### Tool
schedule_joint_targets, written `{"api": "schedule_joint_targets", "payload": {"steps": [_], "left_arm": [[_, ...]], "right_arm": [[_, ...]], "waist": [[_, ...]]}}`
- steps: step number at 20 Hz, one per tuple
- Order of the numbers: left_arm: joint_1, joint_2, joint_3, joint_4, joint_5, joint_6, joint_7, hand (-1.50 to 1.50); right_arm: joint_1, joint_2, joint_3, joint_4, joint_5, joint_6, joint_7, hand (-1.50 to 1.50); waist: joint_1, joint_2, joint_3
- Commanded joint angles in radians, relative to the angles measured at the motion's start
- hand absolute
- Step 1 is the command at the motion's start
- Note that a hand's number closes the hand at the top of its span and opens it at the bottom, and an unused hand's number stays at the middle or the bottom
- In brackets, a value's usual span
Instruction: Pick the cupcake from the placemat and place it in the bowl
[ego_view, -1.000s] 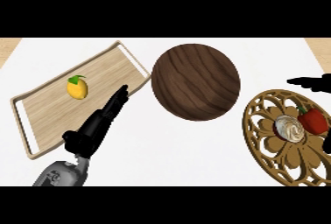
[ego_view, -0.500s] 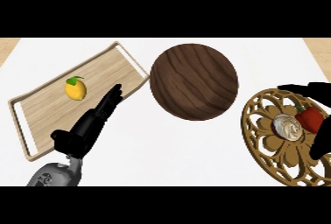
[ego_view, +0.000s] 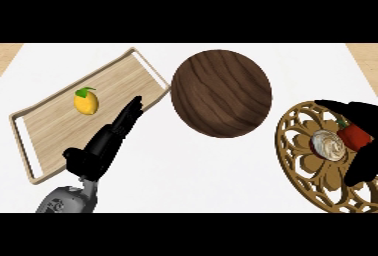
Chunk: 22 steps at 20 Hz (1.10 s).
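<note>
The cupcake (ego_view: 329, 144), with a pale swirl of frosting and a red side, sits on the round, cut-out brown placemat (ego_view: 303, 172) at the right. My right hand (ego_view: 363, 166) hangs over it at the picture's right edge. Its fingers reach past the cupcake's far side and its thumb lies on the near side, spread and not closed on it. The dark wooden bowl (ego_view: 221, 92) stands in the middle, just left of the placemat. My left hand (ego_view: 103, 147) rests open at the lower left, fingers straight and pointing up-right.
A long wooden tray (ego_view: 44, 117) with raised handles lies at the left with a lemon (ego_view: 86, 101) on it. The left hand's fingertips overlap the tray's near edge. White countertop shows between the tray, bowl and placemat.
The right hand has come down from the upper right over the placemat and now straddles the cupcake. The left hand has barely shifted.
</note>
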Motion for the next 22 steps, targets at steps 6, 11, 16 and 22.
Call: {"api": "schedule_joint_targets", "payload": {"steps": [6,11,16,22], "left_arm": [[-0.003,-0.045,0.023,0.059,-0.047,-0.046,-0.052,0.00],[-0.020,-0.038,0.081,0.082,-0.053,-0.066,-0.062,0.00],[0.015,-0.067,0.064,-0.016,-0.078,-0.076,-0.013,0.00],[0.038,-0.079,0.094,-0.038,-0.093,-0.099,0.036,0.00]], "right_arm": [[0.090,0.072,0.015,0.065,0.291,-0.132,-0.161,-1.50],[0.042,0.087,-0.036,0.193,0.318,-0.098,-0.206,-1.50],[0.041,0.111,-0.066,0.256,0.377,-0.085,-0.280,-1.50],[0.011,0.175,-0.091,0.262,0.439,-0.056,-0.281,-1.50]], "waist": [[0.002,0.002,0.000],[0.005,0.003,0.000],[0.005,0.001,0.000],[0.004,0.000,0.000]]}}
